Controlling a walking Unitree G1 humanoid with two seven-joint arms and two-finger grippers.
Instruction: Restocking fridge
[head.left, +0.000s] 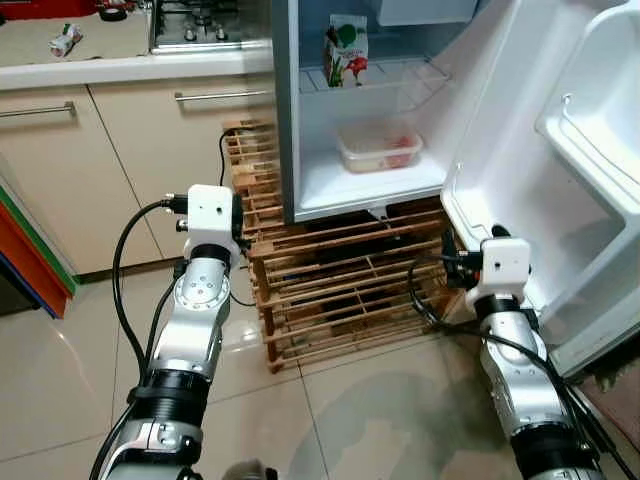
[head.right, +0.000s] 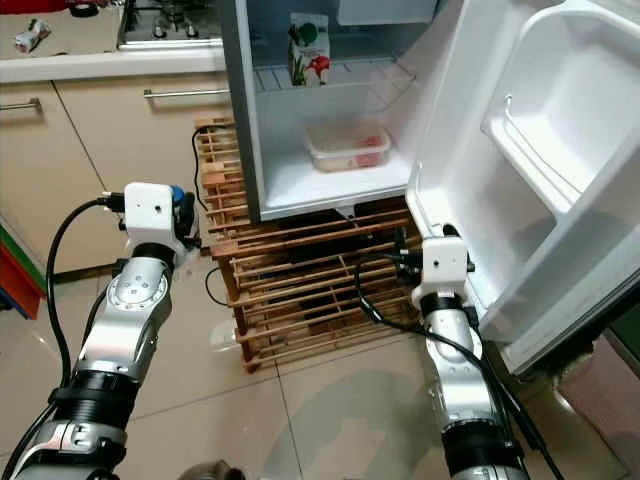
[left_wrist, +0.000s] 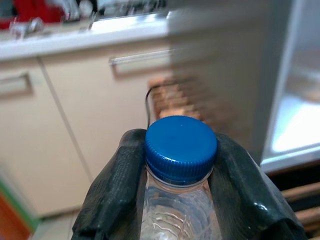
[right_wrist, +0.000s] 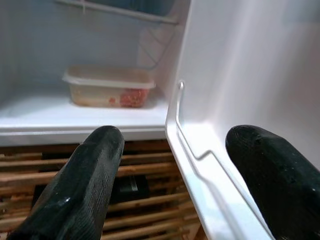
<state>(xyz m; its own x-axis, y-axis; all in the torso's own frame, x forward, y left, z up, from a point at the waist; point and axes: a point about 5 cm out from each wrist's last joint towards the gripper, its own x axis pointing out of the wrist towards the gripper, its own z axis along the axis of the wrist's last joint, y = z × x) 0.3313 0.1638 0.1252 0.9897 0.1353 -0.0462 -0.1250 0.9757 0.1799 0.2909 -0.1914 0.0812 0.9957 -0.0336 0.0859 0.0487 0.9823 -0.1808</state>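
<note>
Left tool (left_wrist: 180, 200) grips bottle (left_wrist: 181, 165); tiled floor (head.left: 60, 370), open fridge (head.left: 370, 180).

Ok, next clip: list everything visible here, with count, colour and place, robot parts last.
Fridge: one, white, door open.
Carton: one, green and white, on the fridge's wire shelf.
Food container: one, clear, on the fridge floor.
Wooden crate stack: brown, under the fridge.
Cabinets: beige, left of the fridge.
Hob: one, steel, on the worktop.
Water bottle: one, clear with blue cap, in the left gripper.
Right gripper: open, by the door shelf.
</note>
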